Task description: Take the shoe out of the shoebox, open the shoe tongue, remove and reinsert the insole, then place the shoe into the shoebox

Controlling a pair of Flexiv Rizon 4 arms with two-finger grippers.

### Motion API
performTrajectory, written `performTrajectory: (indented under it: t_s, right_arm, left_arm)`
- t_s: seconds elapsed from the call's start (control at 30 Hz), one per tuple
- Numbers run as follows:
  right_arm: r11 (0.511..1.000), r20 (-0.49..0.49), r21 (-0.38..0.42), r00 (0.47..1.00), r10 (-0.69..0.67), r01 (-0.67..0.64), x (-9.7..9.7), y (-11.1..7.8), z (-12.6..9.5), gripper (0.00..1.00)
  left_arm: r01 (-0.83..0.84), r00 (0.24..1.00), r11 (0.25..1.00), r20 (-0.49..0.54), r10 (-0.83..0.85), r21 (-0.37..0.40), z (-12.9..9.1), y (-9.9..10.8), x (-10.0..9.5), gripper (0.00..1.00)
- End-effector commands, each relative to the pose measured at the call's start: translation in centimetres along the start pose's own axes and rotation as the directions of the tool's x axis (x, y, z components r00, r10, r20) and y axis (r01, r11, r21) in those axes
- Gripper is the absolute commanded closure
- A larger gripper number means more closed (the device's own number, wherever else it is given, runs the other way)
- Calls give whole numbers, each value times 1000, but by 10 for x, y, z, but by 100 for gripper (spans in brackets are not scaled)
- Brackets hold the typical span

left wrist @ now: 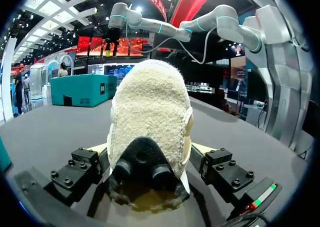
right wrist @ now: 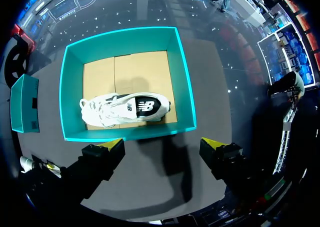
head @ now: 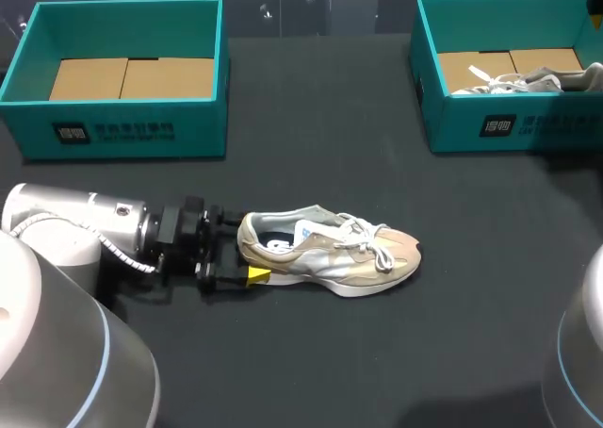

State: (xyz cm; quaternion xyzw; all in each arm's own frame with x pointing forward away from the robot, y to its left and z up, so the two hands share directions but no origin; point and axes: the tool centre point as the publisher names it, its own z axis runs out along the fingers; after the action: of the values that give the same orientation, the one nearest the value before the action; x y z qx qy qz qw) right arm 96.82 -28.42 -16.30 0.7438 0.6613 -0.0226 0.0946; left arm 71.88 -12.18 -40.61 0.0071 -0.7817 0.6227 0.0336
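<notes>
Near the middle of the black worktop (head: 311, 353), a beige sneaker (head: 330, 254) with white laces sits on its sole, toe toward the robot's right and heel toward the left arm. The left gripper (head: 248, 249) lies low over the worktop and is open around the heel. The left wrist view shows the fuzzy heel filling the gap, with a yellow fingertip (left wrist: 201, 148) on each side.

At the far left stands an open teal cardboard shoebox (head: 122, 126) with a bare brown floor, well apart from the beige sneaker. At the far right stands a second teal shoebox (right wrist: 180, 77), and a white sneaker (right wrist: 125, 109) with a black panel sits on its sole inside it. The right gripper (right wrist: 162, 144) hangs above that box's near wall, fingers spread wide and holding nothing.
</notes>
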Motion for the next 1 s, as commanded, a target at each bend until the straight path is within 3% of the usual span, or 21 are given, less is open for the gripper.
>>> performTrajectory:
  t_s: [0.03,0.53,0.57,0.6,0.63,0.67,0.7,1.0]
  right_arm:
    - [1000,1,1,1000,0,0,0,0,0,0]
    - [1000,1,1,1000,0,0,0,0,0,0]
    - [1000,1,1,1000,0,0,0,0,0,0]
    - [1000,1,1,1000,0,0,0,0,0,0]
    - [1000,1,1,1000,0,0,0,0,0,0]
    - [1000,1,1,1000,0,0,0,0,0,0]
    - [1000,1,1,1000,0,0,0,0,0,0]
    - [1000,1,1,1000,0,0,0,0,0,0]
  left_arm:
    - [1,1000,1000,15,-1,-4,3,0,4,0]
    - [26,999,1000,38,-26,-9,14,6,-1,3]
    - [28,999,1000,38,-27,-9,14,7,-1,11]
    - [29,999,1000,39,-29,-9,14,7,-1,50]
    - [31,999,999,40,-30,-9,14,8,-1,54]
    - [32,999,999,41,-32,-9,14,8,-1,90]
    - [33,999,999,42,-32,-9,15,8,-1,100]
    - [22,999,1000,41,-21,-4,13,9,-1,100]
